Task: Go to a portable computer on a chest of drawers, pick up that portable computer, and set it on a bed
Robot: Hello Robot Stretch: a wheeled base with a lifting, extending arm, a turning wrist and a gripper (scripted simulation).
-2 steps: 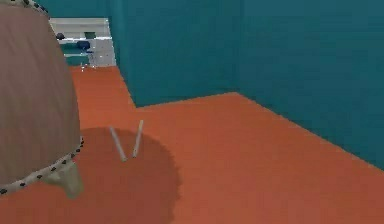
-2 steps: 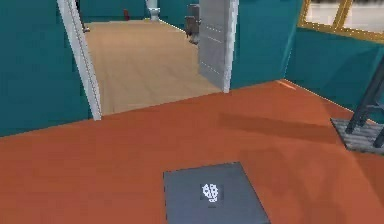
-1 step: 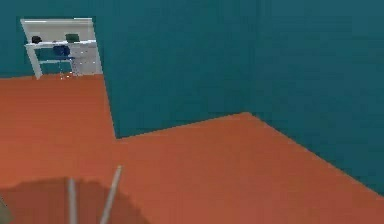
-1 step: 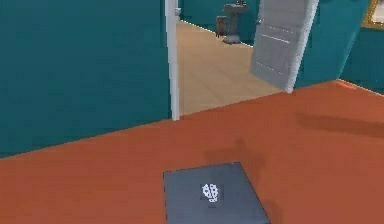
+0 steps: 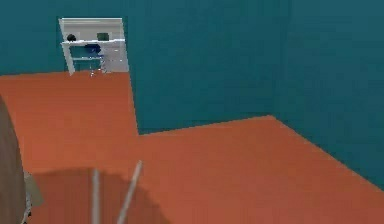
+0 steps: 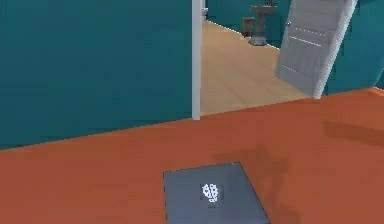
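Item: grey flat slab (image 6: 232,205), by shape and colour probably the portable computer, lying level at the arm side view's bottom edge, above the orange floor (image 6: 90,170); what bears it cannot be told. Pincer (image 6: 204,191): hard to make out against the slab, beside a small white black-marked square, so how its fingers stand and whether it holds anything cannot be told. Surroundings: teal wall (image 6: 95,60); white-framed doorway (image 6: 235,60) onto pale wood flooring; white door (image 6: 312,45) swung open; in the forward view, a white shelf unit (image 5: 93,45) at the floor's far left corner. Step judged in hand: seeking a bed (the doorway looks the likeliest way on). Handling: turn the base gently, keep the slab level, pass the doorway centred, clear of frame and door.
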